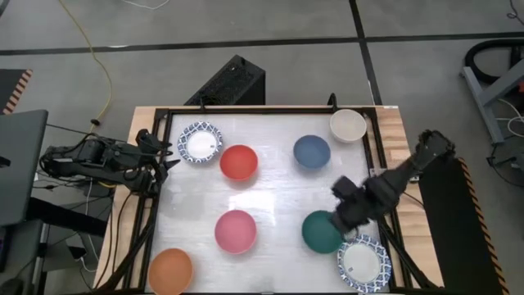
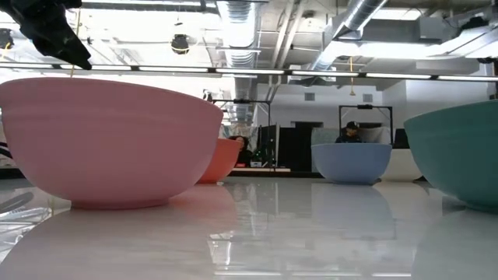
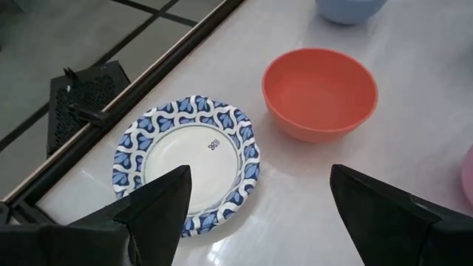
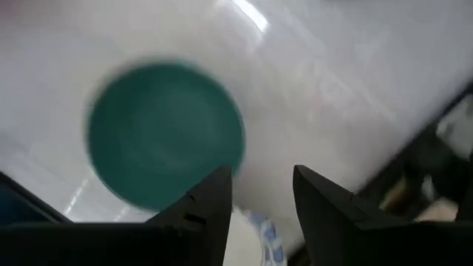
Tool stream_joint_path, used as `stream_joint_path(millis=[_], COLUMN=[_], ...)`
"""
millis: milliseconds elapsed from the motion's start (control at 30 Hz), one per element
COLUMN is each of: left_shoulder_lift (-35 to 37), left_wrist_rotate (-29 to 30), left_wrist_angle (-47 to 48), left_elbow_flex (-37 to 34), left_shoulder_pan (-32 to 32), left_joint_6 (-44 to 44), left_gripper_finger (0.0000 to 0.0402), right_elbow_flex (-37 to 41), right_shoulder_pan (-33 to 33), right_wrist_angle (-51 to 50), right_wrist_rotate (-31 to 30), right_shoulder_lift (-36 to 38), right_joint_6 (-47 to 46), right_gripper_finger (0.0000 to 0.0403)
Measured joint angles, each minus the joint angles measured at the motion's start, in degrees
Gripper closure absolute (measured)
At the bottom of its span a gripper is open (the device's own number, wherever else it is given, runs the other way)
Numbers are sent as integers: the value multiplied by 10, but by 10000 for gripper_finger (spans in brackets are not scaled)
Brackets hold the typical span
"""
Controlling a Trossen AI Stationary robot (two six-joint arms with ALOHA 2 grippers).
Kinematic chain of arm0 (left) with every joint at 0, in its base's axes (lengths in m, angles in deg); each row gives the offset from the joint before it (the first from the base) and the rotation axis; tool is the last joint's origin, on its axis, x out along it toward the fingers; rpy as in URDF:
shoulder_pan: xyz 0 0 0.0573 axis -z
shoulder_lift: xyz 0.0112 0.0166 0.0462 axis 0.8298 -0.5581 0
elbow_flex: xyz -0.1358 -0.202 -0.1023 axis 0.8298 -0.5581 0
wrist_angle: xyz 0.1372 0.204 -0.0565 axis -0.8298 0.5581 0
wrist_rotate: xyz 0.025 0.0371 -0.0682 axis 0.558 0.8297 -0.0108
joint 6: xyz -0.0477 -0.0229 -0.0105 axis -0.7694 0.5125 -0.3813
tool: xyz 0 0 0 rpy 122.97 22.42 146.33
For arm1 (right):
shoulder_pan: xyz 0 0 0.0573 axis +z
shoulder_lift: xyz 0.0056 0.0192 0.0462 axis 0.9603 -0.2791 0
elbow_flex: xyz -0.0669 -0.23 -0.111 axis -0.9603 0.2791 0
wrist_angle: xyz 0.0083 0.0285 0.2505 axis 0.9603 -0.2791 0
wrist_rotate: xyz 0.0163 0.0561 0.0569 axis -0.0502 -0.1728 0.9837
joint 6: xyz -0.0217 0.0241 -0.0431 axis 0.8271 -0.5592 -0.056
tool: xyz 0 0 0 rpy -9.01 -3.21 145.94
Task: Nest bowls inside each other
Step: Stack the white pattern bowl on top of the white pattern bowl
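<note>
Several small bowls and two plates stand upright on the white table (image 1: 270, 197): a blue-patterned white plate (image 1: 201, 142) and a red bowl (image 1: 239, 162) at the far left, blue (image 1: 312, 152) and cream (image 1: 348, 125) at the far right, pink (image 1: 236, 231) and orange (image 1: 170, 271) near left, green (image 1: 321, 232) and a second patterned plate (image 1: 363, 263) near right. My right gripper (image 4: 262, 177) hangs open, pointing down, above the table beside the green bowl (image 4: 166, 133). At the table's left edge my left gripper (image 3: 259, 214) stands open, facing the patterned plate (image 3: 188, 155) and the red bowl (image 3: 319, 92).
A black frame (image 1: 164, 115) runs round the table top. Bare table lies in the middle between the red, blue, pink and green bowls. In the low view the pink bowl (image 2: 109, 140) and the green bowl (image 2: 459, 155) stand closest. A person (image 2: 352, 132) sits in the room behind.
</note>
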Motion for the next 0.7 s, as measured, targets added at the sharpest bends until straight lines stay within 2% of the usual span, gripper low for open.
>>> stream_joint_path(millis=[133,333,500,700], left_shoulder_lift=[0,0,0,0], left_wrist_rotate=[0,5,8,8], left_wrist_angle=[-1,-14,-23,-24], left_elbow_flex=[0,0,0,0], left_shoulder_pan=[0,0,0,0], left_joint_6=[-4,2,10,10], left_gripper_finger=[88,88,88,88], right_elbow_flex=[58,116,156,199], right_shoulder_pan=[86,177,207,205], right_wrist_angle=[15,76,169,256], right_wrist_rotate=[35,42,47,85], right_shoulder_lift=[1,-26,-43,-59], right_joint_6=[-70,-163,-183,-141], right_gripper_finger=[239,239,239,239])
